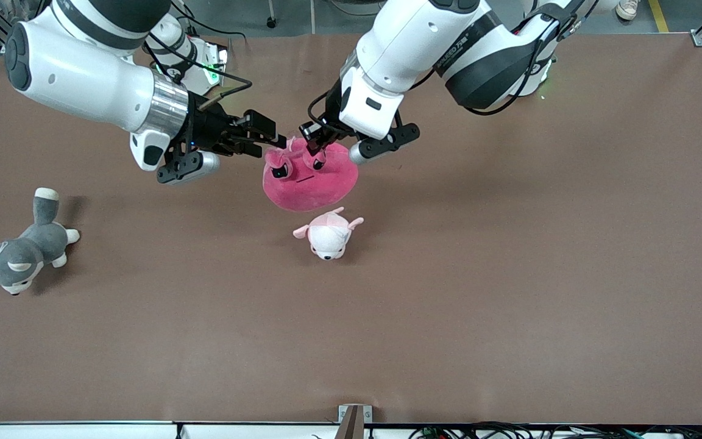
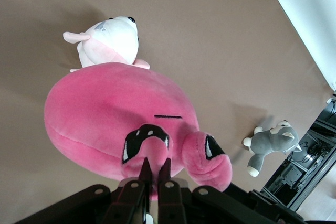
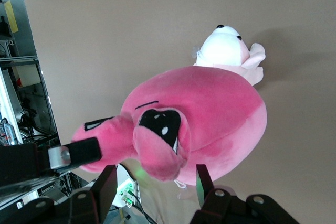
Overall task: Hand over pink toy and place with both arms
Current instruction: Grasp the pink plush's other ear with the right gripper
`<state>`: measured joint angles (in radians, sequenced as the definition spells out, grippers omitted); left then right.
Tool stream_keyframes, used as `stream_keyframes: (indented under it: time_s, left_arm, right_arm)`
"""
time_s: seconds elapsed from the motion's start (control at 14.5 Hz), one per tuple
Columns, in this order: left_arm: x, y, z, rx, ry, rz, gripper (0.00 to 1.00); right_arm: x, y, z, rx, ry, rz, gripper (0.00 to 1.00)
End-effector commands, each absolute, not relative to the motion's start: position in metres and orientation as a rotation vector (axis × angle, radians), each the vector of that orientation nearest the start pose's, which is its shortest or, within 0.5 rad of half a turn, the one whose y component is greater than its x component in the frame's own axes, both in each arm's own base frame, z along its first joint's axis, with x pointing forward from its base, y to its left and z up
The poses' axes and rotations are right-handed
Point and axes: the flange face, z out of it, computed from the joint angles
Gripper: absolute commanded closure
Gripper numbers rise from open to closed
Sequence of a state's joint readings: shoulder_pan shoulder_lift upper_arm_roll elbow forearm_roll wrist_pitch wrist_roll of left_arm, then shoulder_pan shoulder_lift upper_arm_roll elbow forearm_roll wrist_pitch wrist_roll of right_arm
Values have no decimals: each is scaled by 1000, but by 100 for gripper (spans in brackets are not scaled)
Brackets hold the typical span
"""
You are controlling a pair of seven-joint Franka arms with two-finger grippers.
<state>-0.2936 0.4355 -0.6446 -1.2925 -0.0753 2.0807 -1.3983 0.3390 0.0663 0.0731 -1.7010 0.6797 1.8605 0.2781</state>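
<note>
The hot-pink toy (image 1: pixel 311 180) hangs in the air over the middle of the table, its angry black eyes toward the front camera. My left gripper (image 1: pixel 315 146) is shut on the fabric by one eye at the toy's top and holds it up; the left wrist view shows its tips (image 2: pixel 155 169) pinched into the toy (image 2: pixel 105 114). My right gripper (image 1: pixel 273 139) is open and level with the toy's top, on the side toward the right arm's end. In the right wrist view its fingers (image 3: pixel 105 184) stand wide apart just short of the toy's ear (image 3: pixel 157 150).
A small pale pink-and-white plush (image 1: pixel 328 235) lies on the table just nearer to the front camera than the hanging toy. A grey and white husky plush (image 1: pixel 19 253) lies toward the right arm's end. The brown table (image 1: pixel 509 274) stretches toward the left arm's end.
</note>
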Motion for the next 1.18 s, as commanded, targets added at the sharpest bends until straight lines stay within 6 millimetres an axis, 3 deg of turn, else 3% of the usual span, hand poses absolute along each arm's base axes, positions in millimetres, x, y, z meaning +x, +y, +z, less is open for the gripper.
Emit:
stream_keyframes:
  time_s: [0.0, 0.55, 0.83, 1.11]
  left_arm:
    - [490, -508, 592, 2487, 767, -167, 100]
    - [487, -508, 597, 2486, 758, -159, 100]
    - [492, -509, 591, 2477, 757, -154, 100]
    - [487, -515, 590, 2483, 744, -158, 100]
  right_arm:
    - [533, 284, 563, -2497, 53, 167, 31]
    - [539, 286, 558, -2495, 64, 147, 34]
    - [540, 285, 558, -2491, 66, 146, 49]
    - [539, 285, 556, -2494, 63, 161, 85]
